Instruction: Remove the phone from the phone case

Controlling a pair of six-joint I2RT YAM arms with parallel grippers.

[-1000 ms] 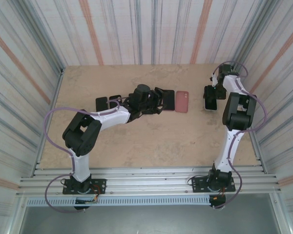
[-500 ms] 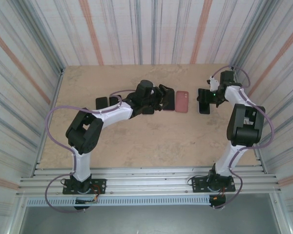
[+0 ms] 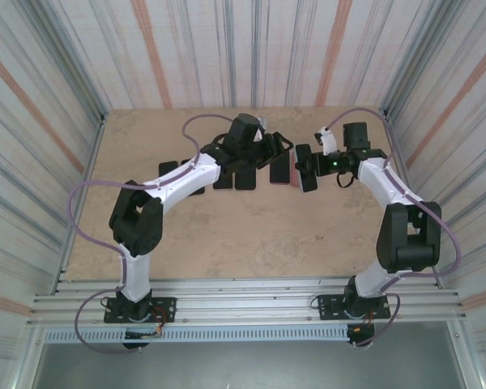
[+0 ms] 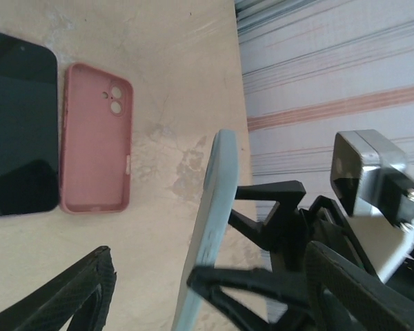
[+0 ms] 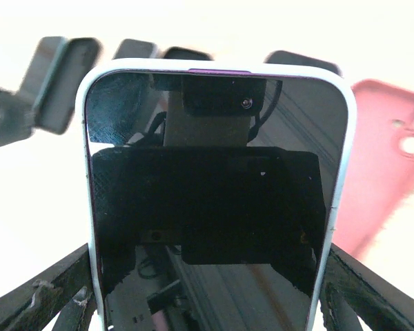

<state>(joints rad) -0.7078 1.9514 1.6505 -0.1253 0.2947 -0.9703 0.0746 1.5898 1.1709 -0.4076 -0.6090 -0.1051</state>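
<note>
Cased phone point(image 5: 214, 193): clamped on edge above the table point(image 3: 227, 235) by your right gripper point(image 3: 308, 166), presented to the wide-spread, empty left gripper point(image 3: 271, 154); next, you probably close the left gripper on it and let go with the right.

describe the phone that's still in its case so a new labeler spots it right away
Over the tan table, look midway between the two arm tips, where the right gripper clamps the cased phone upright on its edge. The pink case and a dark phone lie flat beside it; this one alone is held up, with a pale rim around its black screen.
</note>
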